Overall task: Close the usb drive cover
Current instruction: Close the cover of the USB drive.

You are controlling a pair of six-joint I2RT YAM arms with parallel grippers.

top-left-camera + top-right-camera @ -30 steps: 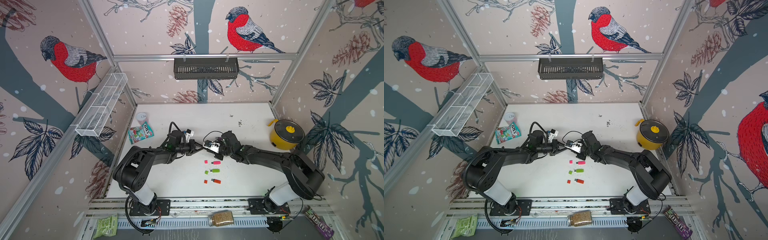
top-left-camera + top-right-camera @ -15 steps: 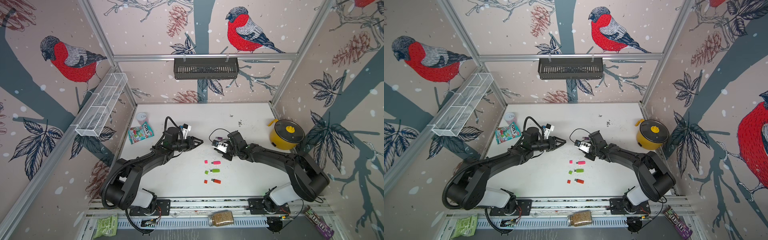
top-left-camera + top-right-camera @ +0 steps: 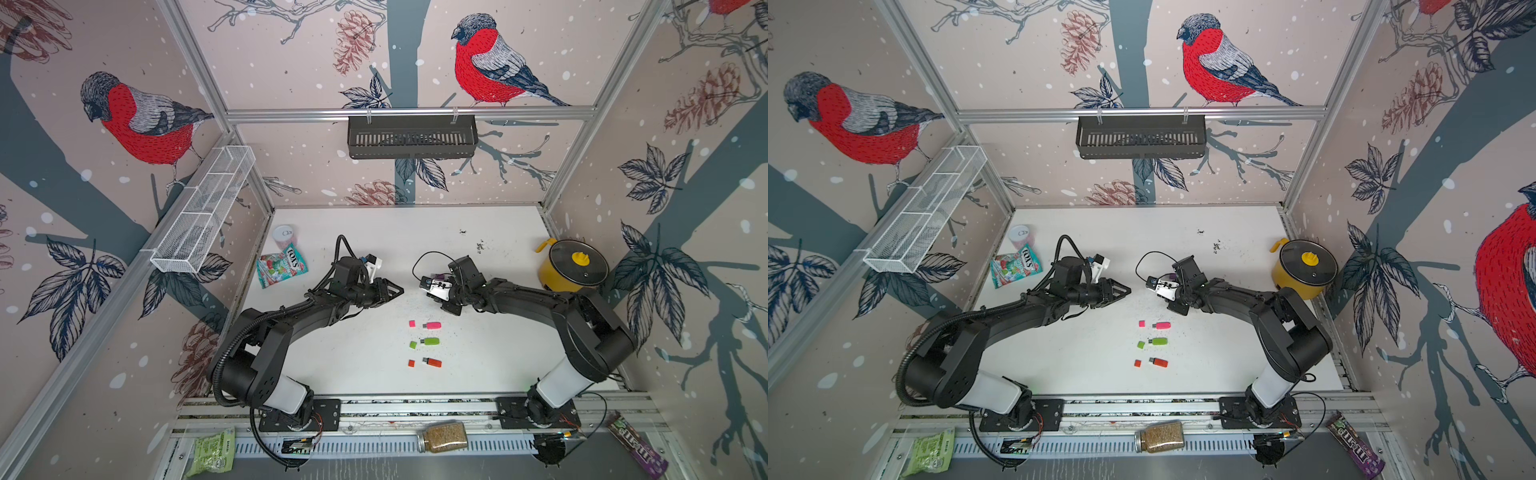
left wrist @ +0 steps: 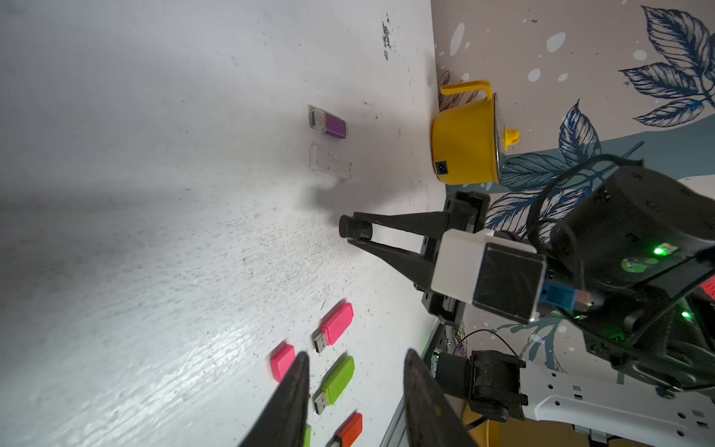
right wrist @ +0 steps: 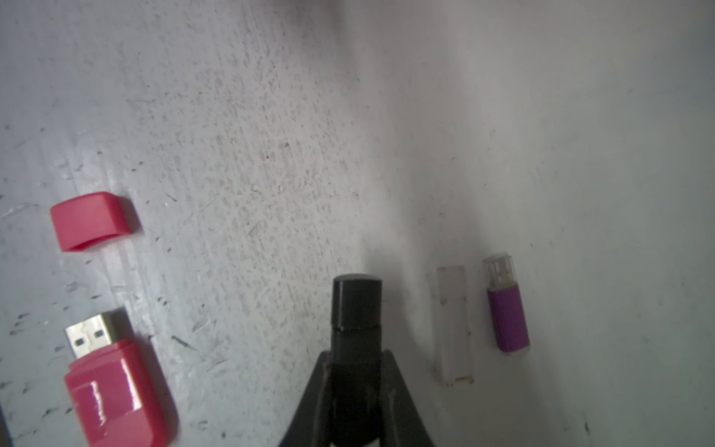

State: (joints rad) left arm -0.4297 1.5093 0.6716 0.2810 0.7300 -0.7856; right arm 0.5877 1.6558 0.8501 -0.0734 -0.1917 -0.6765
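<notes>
Left gripper (image 4: 356, 354): jaws partly apart, empty.
Right gripper (image 5: 356, 286): closed on a small black object.
Purple usb drive (image 5: 507, 317): capped.

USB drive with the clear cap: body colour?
The USB drive is purple; the right wrist view shows it best.

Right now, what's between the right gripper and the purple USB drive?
A clear plastic piece lies between right gripper and purple USB drive, in the right wrist view.

- Top views: bright, even overhead light, sharp; wide-angle bending at edges.
- Left wrist: glare streak on white scuffed tabletop (image 4: 201, 360), grey shadow patch mid-table; left gripper (image 4: 356, 356) blurred.
- Right wrist: dimmer, soft; highlight on glossy pink plastic USB drive body (image 5: 116, 394).
</notes>
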